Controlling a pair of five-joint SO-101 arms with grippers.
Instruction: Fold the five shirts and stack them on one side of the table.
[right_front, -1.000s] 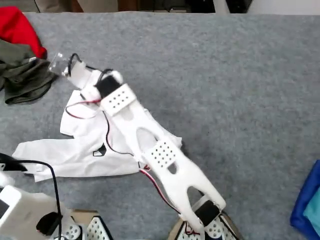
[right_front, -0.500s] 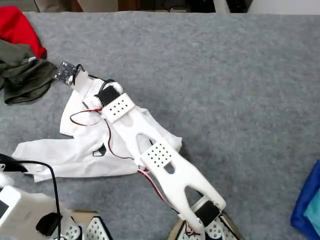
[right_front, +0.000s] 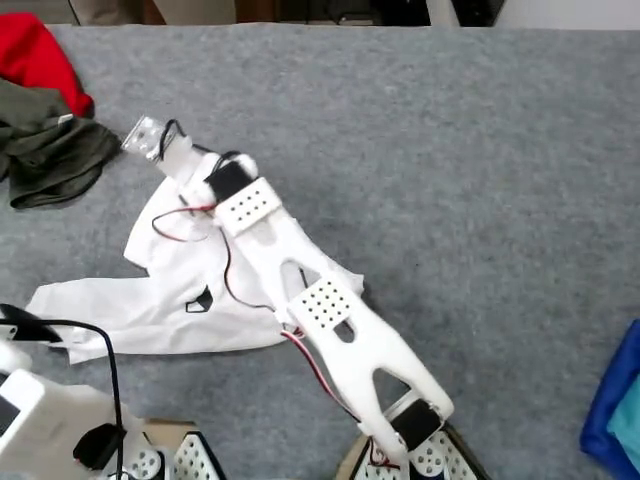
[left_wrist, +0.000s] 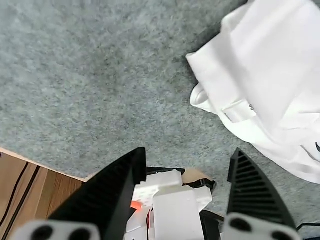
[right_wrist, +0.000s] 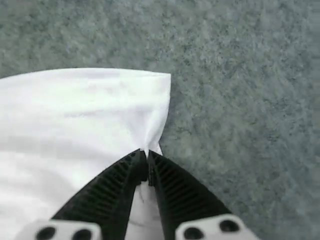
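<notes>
1 white cloth shirt (right_front: 150, 305), long axis across grey tabletop (right_front: 450, 150); right gripper (right_wrist: 147, 156) fingers pinched on its far edge; left gripper (left_wrist: 188, 155) fingers wide, near sleeve end

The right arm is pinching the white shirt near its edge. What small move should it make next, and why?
Probably lift that edge slightly and pull it away from the rest of the white shirt. The right gripper has its jaws shut on the cloth near a corner, while the shirt lies bunched up and not yet spread out on the table.
</notes>
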